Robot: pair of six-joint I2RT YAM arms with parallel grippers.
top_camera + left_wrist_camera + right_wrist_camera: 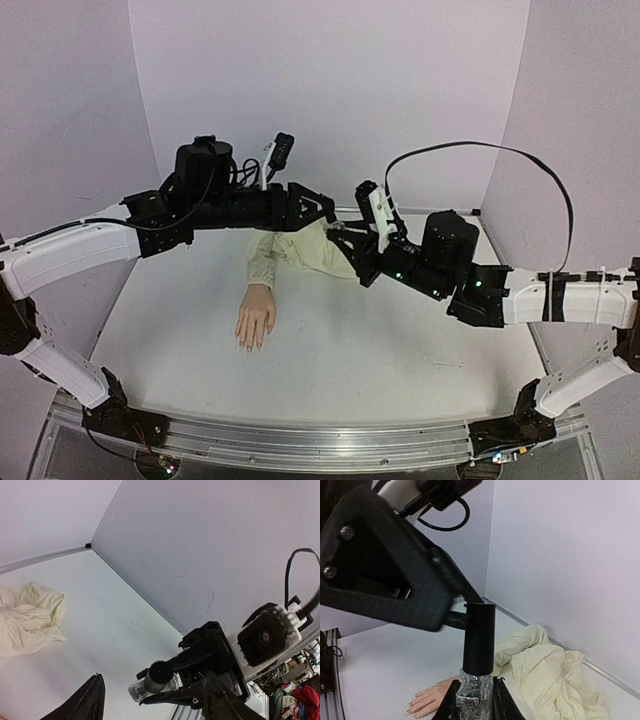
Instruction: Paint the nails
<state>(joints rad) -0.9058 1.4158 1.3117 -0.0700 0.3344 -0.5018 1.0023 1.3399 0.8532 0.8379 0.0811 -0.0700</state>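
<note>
The mannequin hand (256, 318) lies palm down on the table, its nails (250, 345) pointing toward the table's front edge, its cream sleeve (300, 250) bunched behind it. The hand (432, 697) and long pale nails (411, 708) also show in the right wrist view. My right gripper (476, 702) is shut on a clear glittery polish bottle (476, 692) with a tall black cap (479, 637), held upright above the sleeve. My left gripper (155, 700) is open, its fingers (87, 700) standing either side of the cap (159, 672). The two grippers meet above the sleeve (340, 232).
Pale walls enclose the white table (400, 350) at the back and sides. The sleeve (27, 617) spreads on the table under the grippers and also shows in the right wrist view (555, 680). A black cable (500, 150) loops above the right arm.
</note>
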